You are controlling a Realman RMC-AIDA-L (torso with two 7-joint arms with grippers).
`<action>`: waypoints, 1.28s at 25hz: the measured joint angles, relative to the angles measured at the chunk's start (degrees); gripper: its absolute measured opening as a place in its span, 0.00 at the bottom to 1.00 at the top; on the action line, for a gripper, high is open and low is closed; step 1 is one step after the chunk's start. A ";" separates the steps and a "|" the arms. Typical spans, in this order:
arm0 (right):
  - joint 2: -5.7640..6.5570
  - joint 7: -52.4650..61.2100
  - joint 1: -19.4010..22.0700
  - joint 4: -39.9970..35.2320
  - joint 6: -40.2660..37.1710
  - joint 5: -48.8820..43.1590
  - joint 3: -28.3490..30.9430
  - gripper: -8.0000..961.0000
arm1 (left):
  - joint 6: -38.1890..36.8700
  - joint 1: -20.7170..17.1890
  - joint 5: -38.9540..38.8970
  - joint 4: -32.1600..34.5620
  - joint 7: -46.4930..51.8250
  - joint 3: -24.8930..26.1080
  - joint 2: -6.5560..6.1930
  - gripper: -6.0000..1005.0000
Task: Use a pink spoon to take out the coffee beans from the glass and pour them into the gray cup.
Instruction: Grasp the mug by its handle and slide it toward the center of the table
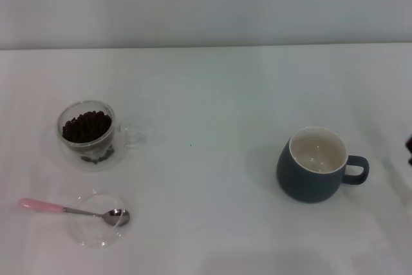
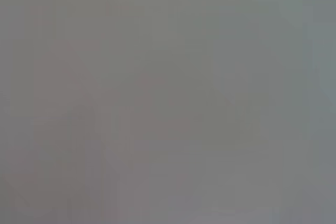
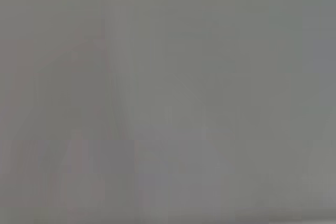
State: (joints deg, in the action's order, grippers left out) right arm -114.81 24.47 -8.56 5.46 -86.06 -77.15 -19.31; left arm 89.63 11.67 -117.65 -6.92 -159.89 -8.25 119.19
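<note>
Currently I see the pink-handled metal teaspoon point(image 1: 71, 210) lying with its long axis across my view, handle outward to the left, bowl resting on the flat clear glass dish point(image 1: 90, 235), just in front of the clear double-walled glass mug point(image 1: 90, 134) of dark coffee beans point(image 1: 85, 125). The dark gray-blue ceramic cup point(image 1: 315, 165) stands well apart on the right, so I judge the left arm nearer the spoon. No view shows enough of either gripper, so I cannot tell their finger state.

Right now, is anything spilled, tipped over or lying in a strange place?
Nothing stands out. The glass is upright with the beans inside, the gray cup is upright and empty, and the spoon rests across a clear dish.
</note>
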 joint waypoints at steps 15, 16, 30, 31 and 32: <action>-0.36 -5.83 3.45 5.26 -3.26 -0.40 -10.60 0.88 | -6.59 4.69 2.77 1.14 -0.07 -0.56 -0.11 0.77; -0.39 -6.45 3.17 5.54 -3.19 -0.32 -10.47 0.88 | -7.19 4.78 3.35 1.38 -0.01 -0.56 -0.11 0.77; -0.50 -7.31 -2.45 5.52 5.40 0.16 -9.43 0.87 | -8.62 4.90 3.57 1.47 0.19 -0.11 -0.20 0.77; -0.50 -7.30 -2.84 5.51 5.70 0.16 -9.40 0.87 | -8.55 5.01 3.54 1.47 0.19 -0.12 -0.19 0.77; -0.51 -7.31 -3.07 5.51 5.94 0.16 -9.31 0.87 | -8.54 5.07 3.54 1.47 0.19 -0.11 -0.19 0.77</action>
State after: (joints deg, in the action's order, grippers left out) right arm -115.31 17.16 -11.63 10.97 -80.12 -76.99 -28.62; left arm 81.09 16.74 -114.11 -5.45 -159.69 -8.36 119.00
